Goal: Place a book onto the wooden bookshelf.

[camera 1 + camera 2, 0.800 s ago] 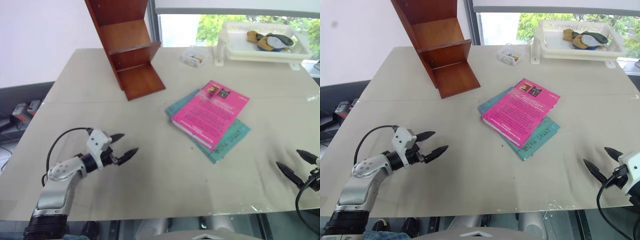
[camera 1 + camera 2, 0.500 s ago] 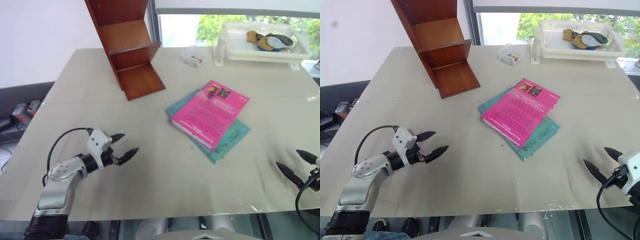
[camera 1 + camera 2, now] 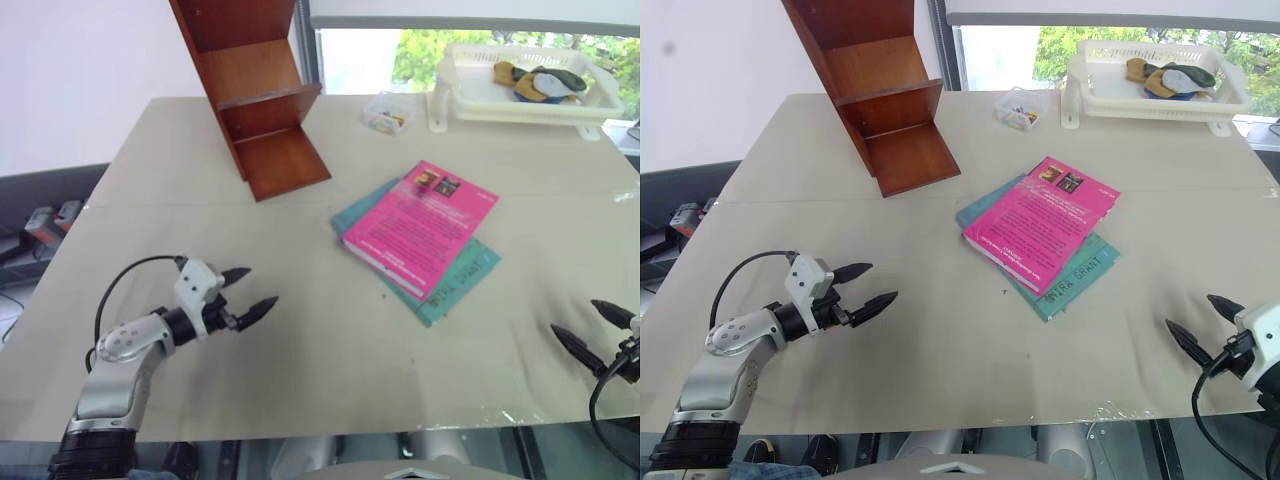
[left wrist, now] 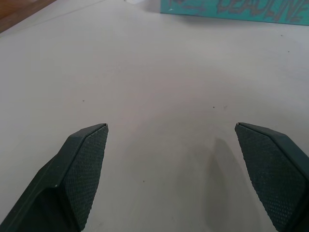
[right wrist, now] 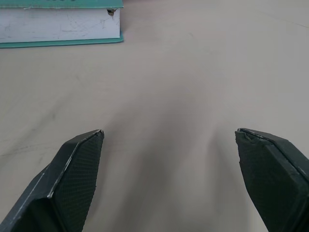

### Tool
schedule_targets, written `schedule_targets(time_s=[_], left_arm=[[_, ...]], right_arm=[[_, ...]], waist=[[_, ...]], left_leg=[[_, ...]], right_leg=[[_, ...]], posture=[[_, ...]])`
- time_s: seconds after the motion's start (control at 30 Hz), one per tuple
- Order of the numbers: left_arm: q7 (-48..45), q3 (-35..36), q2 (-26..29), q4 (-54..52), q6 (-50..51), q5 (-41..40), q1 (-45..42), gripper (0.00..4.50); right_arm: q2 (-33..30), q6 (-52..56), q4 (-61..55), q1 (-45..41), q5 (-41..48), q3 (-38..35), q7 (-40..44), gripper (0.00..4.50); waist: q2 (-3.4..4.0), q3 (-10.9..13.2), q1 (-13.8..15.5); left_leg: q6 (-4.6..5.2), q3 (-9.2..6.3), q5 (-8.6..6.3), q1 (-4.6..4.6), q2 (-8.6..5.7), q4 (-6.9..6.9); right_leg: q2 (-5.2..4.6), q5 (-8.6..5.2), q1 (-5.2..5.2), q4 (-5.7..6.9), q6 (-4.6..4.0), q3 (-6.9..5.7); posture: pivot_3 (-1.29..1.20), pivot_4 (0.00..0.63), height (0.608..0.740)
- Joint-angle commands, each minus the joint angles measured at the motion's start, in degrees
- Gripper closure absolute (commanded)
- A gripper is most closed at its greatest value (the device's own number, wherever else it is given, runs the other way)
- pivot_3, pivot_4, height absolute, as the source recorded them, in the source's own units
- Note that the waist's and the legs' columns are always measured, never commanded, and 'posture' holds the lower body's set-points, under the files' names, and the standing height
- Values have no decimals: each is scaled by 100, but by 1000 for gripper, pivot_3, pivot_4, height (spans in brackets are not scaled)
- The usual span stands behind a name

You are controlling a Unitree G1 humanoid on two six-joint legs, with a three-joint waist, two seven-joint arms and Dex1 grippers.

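Though between claws, book [image 3: 421,227] well apart.

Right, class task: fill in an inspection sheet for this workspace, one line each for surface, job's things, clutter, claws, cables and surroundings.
Surface: beige table, a seam across it.
Job's things: pink book lying on a teal book; wooden bookshelf at the far left, no books on the shelves in view.
Clutter: white basket holding cloth items; small clear box.
Claws: left claw open, empty; right claw open, empty.
Cables: black cable looping on the left arm.
Surroundings: window with greenery behind.
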Motion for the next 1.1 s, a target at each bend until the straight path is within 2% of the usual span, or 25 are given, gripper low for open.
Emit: schedule_targets(time_s=[0.03, 0.57, 0.73, 0.9, 1.1], left_arm=[[-44, 21, 27, -69, -128, -25, -36, 32], [-94, 72, 85, 75, -317, 7, -149, 32], [-766, 425, 470, 9, 192, -833, -761, 32], [-1010, 379, 686, 114, 255, -880, -1006, 32], [-1977, 489, 1146, -21, 638, -1437, -1123, 32]], right_arm=[[6, -128, -37, 9, 40, -61, 13, 50], [-8, -142, 39, -131, 0, 61, -29, 50], [-67, -111, 72, -394, 2, 193, -3, 50], [-87, -18, 123, -689, 23, 233, -66, 50], [-181, 133, 510, -1661, -255, 387, -559, 50]], waist=[[0, 0, 0], [0, -1, -1], [-3, -1, 2], [0, -2, -22], [-7, 0, -116]], left_leg=[[0, 0, 0, 0, 0, 0], [0, 4, 0, 5, 0, 2], [-1, 3, 1, 5, 0, 12], [-1, 12, 1, 10, -2, 18], [-2, 29, 2, 3, -1, 23]], right_leg=[[0, 0, 0, 0, 0, 0], [0, 0, 0, 9, 0, 4], [1, 0, 0, 22, -1, 0], [2, 0, -1, 31, -1, -3], [4, 0, -22, 46, -1, 6]], posture=[[0, 150, 740], [0, 150, 740], [0, 150, 740], [0, 150, 740], [0, 150, 740]])
